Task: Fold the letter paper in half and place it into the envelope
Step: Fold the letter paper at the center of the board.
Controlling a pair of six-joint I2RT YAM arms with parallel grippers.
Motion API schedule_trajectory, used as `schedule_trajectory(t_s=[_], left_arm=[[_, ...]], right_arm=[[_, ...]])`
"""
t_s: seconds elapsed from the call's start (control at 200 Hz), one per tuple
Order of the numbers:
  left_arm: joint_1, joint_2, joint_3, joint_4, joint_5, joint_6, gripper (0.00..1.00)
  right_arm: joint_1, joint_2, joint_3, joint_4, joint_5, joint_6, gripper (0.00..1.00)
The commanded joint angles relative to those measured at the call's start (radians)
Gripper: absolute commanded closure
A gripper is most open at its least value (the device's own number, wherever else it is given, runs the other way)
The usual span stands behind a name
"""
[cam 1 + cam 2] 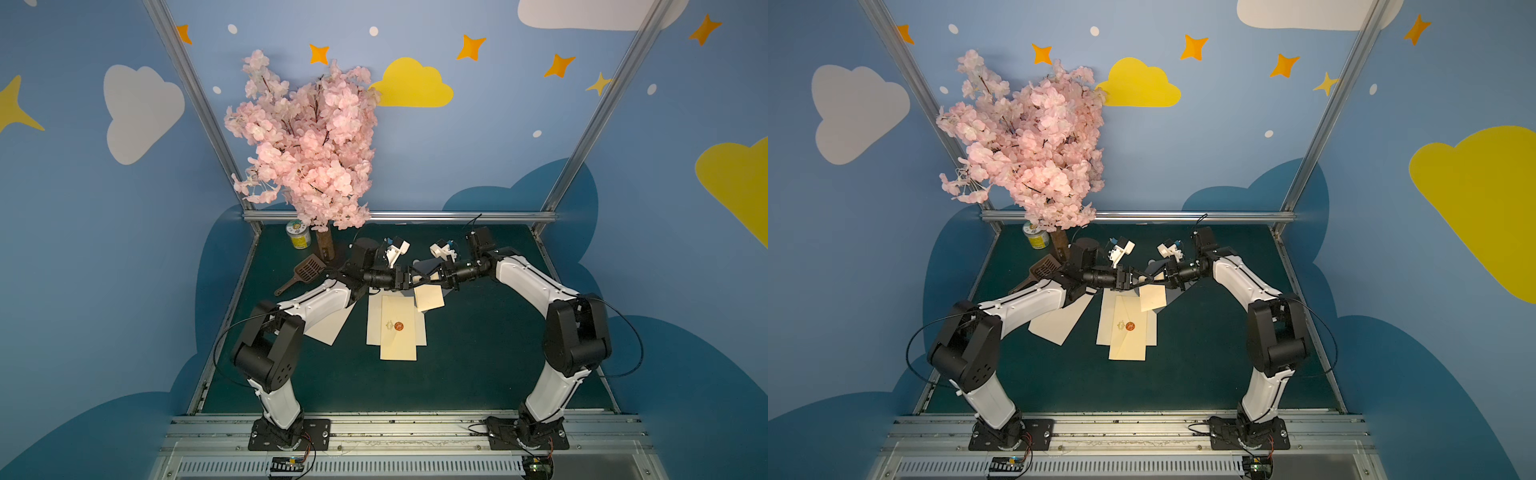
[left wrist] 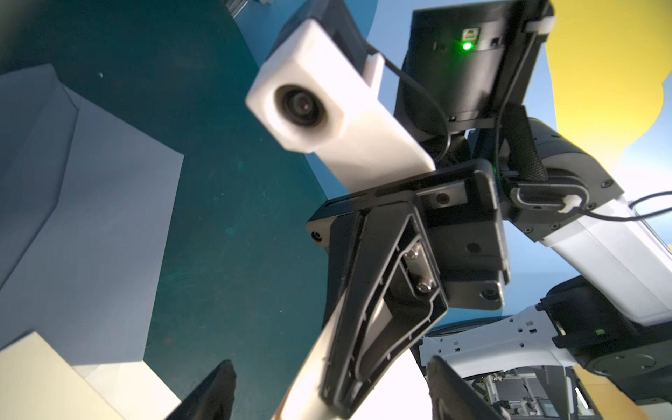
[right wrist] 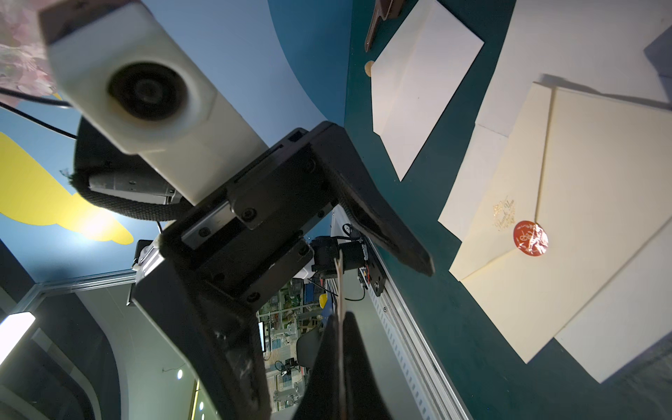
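One paper in right end effector

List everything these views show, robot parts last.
blossom tree: one, pink, back left corner of the table
can: one, yellow-green, beside the tree's trunk
scoop: one, brown, in front of the can
envelope: one, cream with a red seal, table centre, lying on the white sheets
white sheets: count unclear, white, under the envelope
folded sheet: one, white, partly beneath the left arm
held paper: one, cream, hanging above the table
table: one, dark green
left gripper: one, black, open, jaws either side of the held paper
right gripper: one, black, shut on the held paper
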Motion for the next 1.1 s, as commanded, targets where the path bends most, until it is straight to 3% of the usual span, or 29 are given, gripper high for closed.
schedule_trajectory(t_s=[0.0,0.32,0.711,1.096], left_arm=[[0.008,0.021,-0.018,0.079,0.049,-0.036,0.29],[0.034,0.043,-0.050,0.182,0.074,-0.113,0.74],[0.051,0.069,-0.099,0.361,0.110,-0.232,0.81],[0.087,0.120,-0.129,0.547,0.107,-0.375,0.80]], right_arm=[[0.009,-0.017,-0.009,0.040,-0.025,0.013,1.00],[0.014,-0.015,-0.010,0.055,-0.029,0.021,1.00],[0.011,-0.007,-0.011,0.118,-0.017,0.083,1.00],[0.017,-0.019,-0.022,0.103,-0.009,0.067,1.00]])
